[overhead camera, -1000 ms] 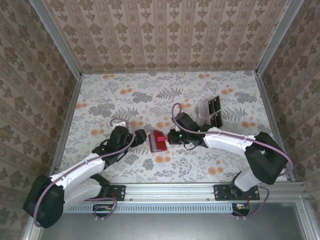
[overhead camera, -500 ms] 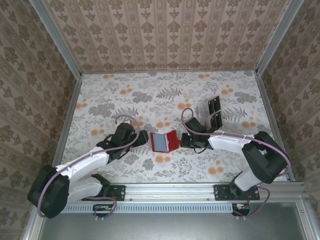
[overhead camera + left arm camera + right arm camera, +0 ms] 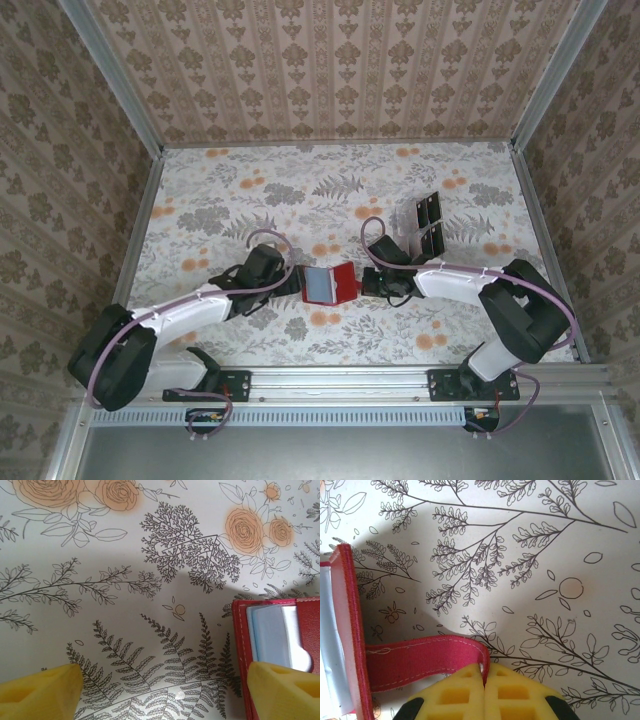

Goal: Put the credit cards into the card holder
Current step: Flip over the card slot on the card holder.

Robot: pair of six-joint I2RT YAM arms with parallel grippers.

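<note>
The red card holder (image 3: 325,285) lies open on the floral table between the two arms. In the left wrist view its left half (image 3: 243,645) shows a pale bluish card (image 3: 272,632) in its inner pocket. My left gripper (image 3: 288,281) is open at the holder's left edge. Its yellow fingertips (image 3: 42,690) stand wide, and the right-hand one overlaps the holder's red rim. My right gripper (image 3: 362,284) is shut on the holder's red strap (image 3: 420,667) and holds the flap (image 3: 351,630) raised; its pads (image 3: 465,685) pinch the strap's end.
A clear rack with black panels (image 3: 428,222) stands just behind the right arm. The aluminium frame rail (image 3: 340,382) runs along the near edge, and patterned walls close in the back and sides.
The right gripper pulled the strap to the right and the holder went from folded to open. The left gripper moved right, up to the holder's left edge.
</note>
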